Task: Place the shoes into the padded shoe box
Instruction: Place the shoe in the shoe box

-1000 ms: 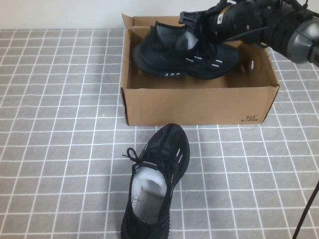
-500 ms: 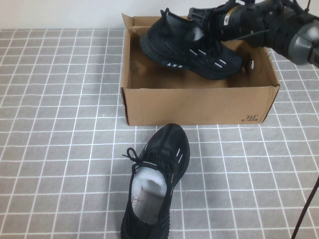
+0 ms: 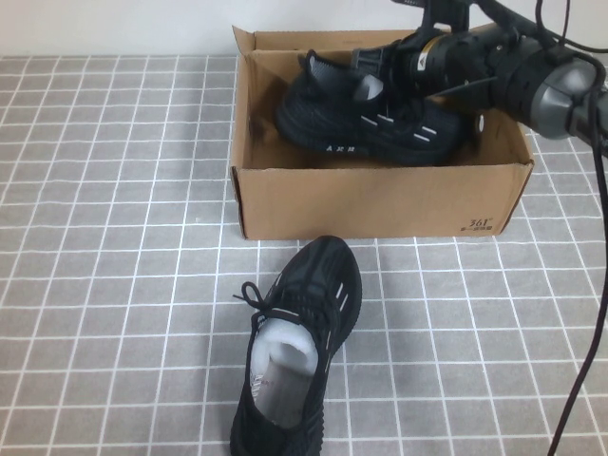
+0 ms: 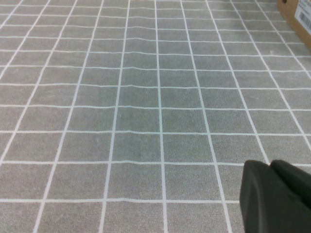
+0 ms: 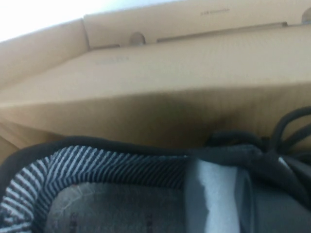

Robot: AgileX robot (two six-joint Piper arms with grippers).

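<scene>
- Two black knit sneakers are in view: one (image 3: 375,123) lies on its side inside the brown cardboard shoe box (image 3: 380,199), sole toward the near wall, heel toward my left; the other (image 3: 296,351) stands upright on the bench (image 3: 114,285) just in front of the box, toe pointing at the box, well apart from any pincer.
- My right pincer (image 3: 372,68) reaches into the box from the far right, its fingers closed narrowly on the collar of the boxed sneaker.
- In the right wrist view, the sneaker's striped lining (image 5: 97,174) and one grey finger pad (image 5: 214,194) fill the foreground, with the box's inner wall (image 5: 170,73) behind.
- My left pincer (image 4: 274,199) hovers over bare grid-patterned bench; only a dark tip shows, so I cannot tell how its fingers stand.
</scene>
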